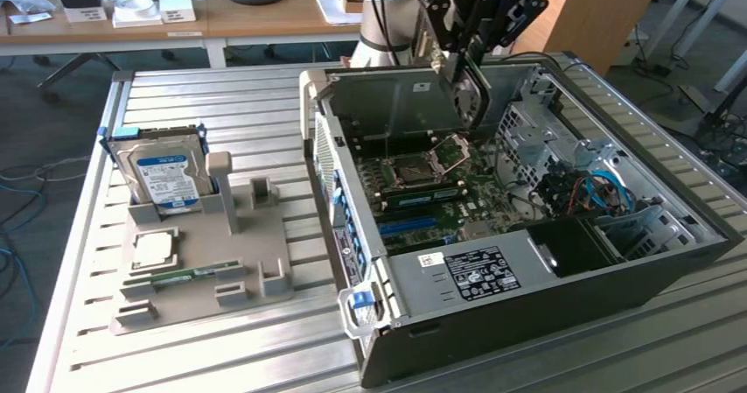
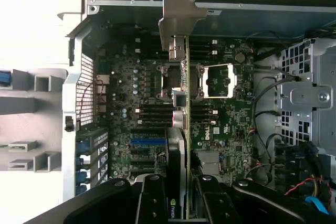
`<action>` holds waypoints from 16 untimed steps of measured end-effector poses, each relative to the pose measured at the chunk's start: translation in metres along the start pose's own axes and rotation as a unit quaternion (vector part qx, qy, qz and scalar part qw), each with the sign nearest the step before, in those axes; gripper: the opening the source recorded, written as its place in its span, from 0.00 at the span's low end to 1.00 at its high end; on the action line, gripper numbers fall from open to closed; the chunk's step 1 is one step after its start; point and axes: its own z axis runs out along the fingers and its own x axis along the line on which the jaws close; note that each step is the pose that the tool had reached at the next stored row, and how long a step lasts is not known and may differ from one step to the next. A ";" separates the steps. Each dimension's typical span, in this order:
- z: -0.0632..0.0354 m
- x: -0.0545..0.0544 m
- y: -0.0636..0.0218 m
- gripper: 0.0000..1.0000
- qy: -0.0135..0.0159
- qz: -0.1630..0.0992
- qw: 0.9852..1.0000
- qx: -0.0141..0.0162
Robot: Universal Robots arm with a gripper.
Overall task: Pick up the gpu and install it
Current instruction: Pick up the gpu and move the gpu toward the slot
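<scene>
Fingers (image 2: 152, 198) of the gripper (image 2: 181, 187) clamp the gpu (image 2: 176, 150) by its flat faces above the motherboard (image 2: 231, 119): stiff, light, probably fragile.

The gpu (image 2: 177, 150) is made up of a green PCB, matt blk cooler and bare silver sheet-metal bracket w/ dull sheen. The gripper (image 2: 181, 195) is finished in semi-gloss blk. The case (image 1: 653, 275) is painted matt blk outside, left as grey steel inside. The table (image 1: 210, 358) is formed of ribbed, brushed aluminium. The fixture (image 1: 222, 253) is moulded in matt grey plastic. The desk (image 1: 268, 21) is topped w/ wood.
</scene>
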 end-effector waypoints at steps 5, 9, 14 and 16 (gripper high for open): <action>0.0002 -0.008 0.0001 0.27 0.000 0.000 1.000 0.000; 0.0002 -0.008 0.0001 0.27 0.000 0.000 1.000 0.000; 0.0002 -0.008 0.0001 0.27 0.000 0.000 1.000 0.000; 0.0002 -0.010 0.0001 0.27 0.000 0.000 1.000 0.000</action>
